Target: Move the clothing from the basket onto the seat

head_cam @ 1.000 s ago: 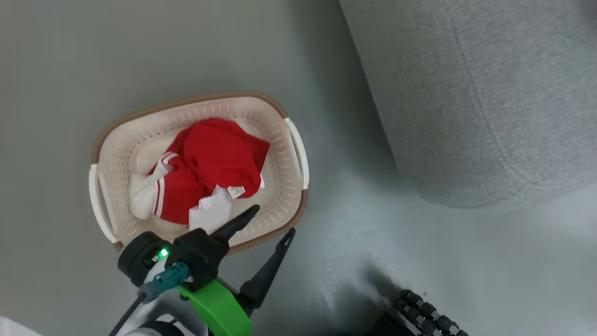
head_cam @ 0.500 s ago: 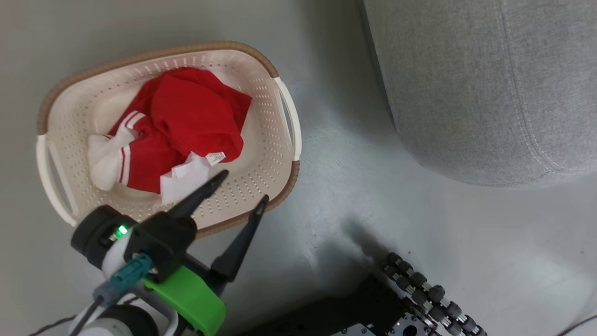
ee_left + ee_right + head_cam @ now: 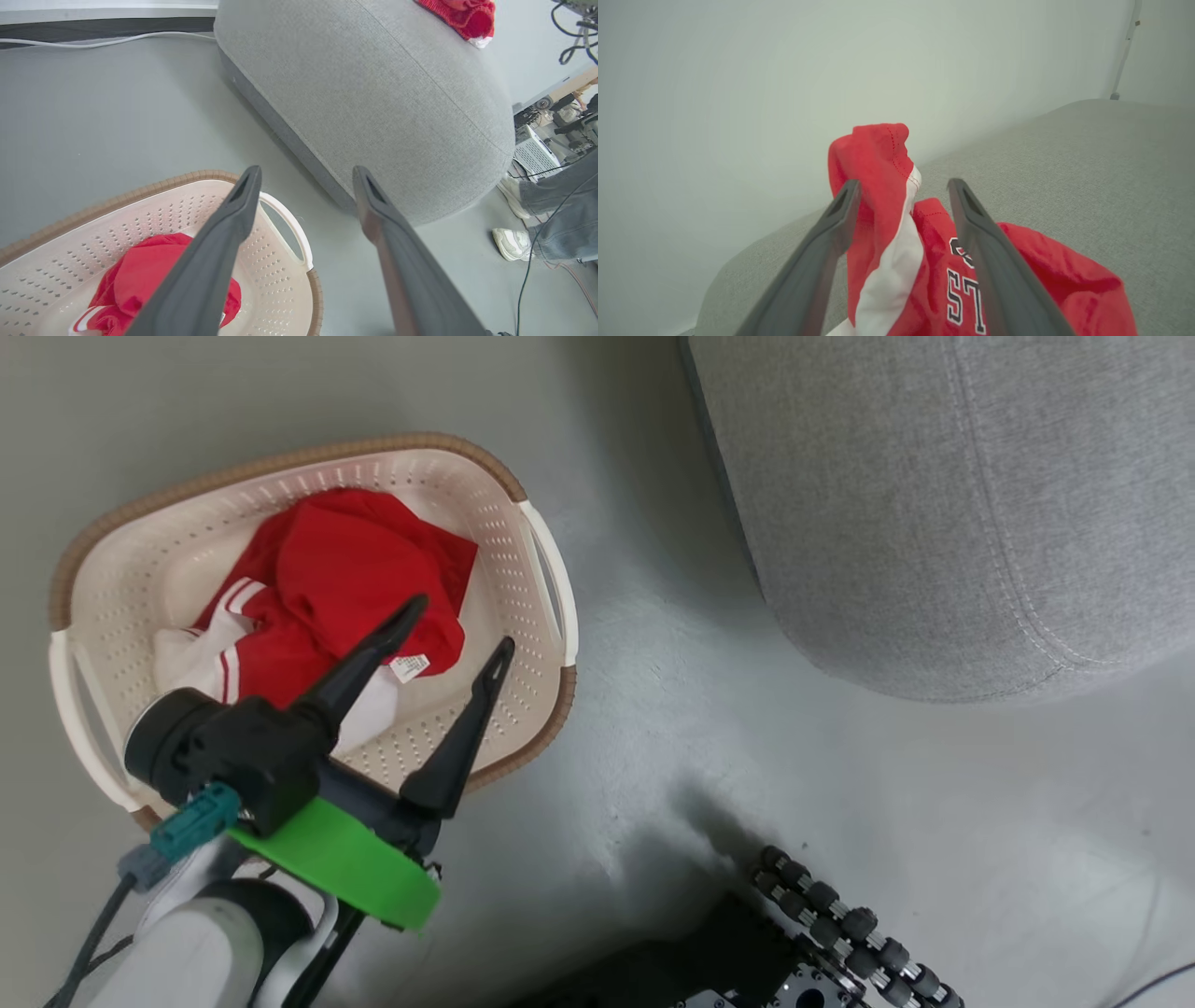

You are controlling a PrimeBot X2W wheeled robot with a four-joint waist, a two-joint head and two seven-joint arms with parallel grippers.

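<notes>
Grey floor (image 3: 700,728) carries the cream basket (image 3: 392,476), red white-striped clothing (image 3: 355,560) crumpled inside; left tool (image 3: 460,623) hangs spread above its near right. Right tool (image 3: 902,185), spread, straddles another red garment (image 3: 878,154) on the seat (image 3: 1087,177).

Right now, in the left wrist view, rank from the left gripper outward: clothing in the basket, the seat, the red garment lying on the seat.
From the left gripper:
1. Clothing in the basket, lower left, just beneath it.
2. Seat, ahead, across the floor.
3. Red garment, upper right, on the seat's far top.
</notes>
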